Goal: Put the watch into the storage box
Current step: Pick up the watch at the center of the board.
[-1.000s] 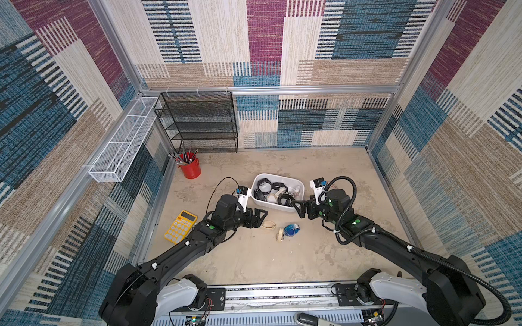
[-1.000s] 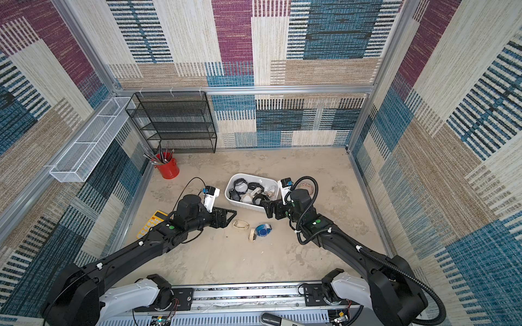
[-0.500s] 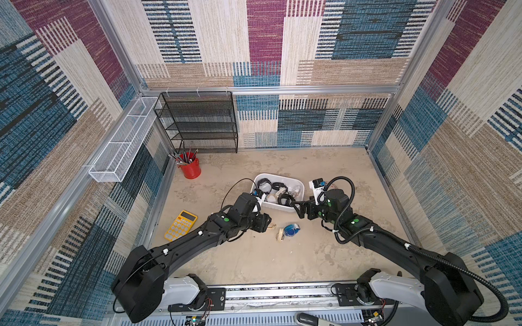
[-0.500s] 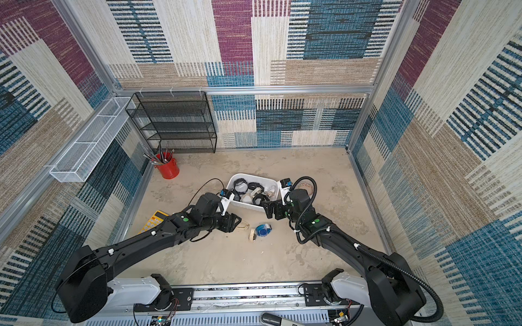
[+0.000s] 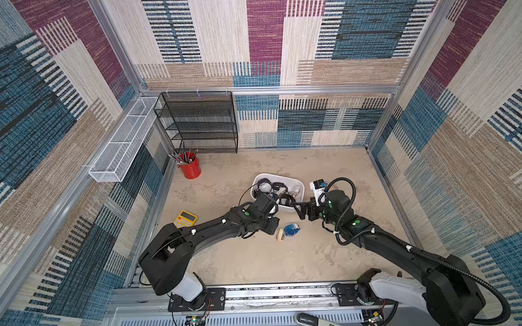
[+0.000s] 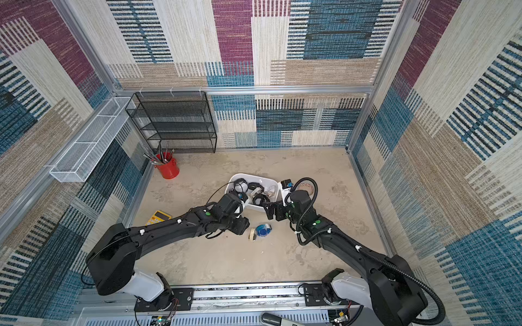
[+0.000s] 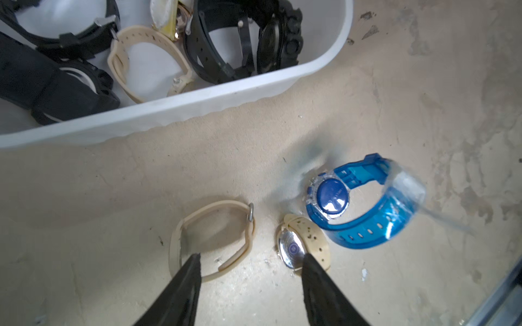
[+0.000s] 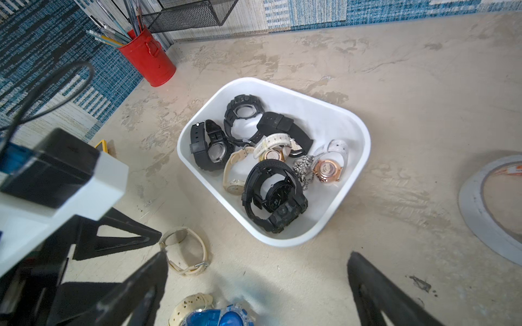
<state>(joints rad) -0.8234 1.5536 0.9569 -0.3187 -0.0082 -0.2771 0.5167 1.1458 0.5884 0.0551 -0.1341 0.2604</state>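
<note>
I see left gripper (image 7: pixel 250 256) open, empty, tips over beige loop-strap watch (image 7: pixel 217 203) and spotted cream watch (image 7: pixel 293 248), translucent blue plastic watch (image 7: pixel 332 194) just beside; right gripper (image 8: pixel 257 254) wide open.

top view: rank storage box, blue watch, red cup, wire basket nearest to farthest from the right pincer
From the right pincer, in a top view:
1. storage box, just beside the tips
2. blue watch, on the table nearer the robot's base
3. red cup, far back on the left
4. wire basket, on the left wall
</note>
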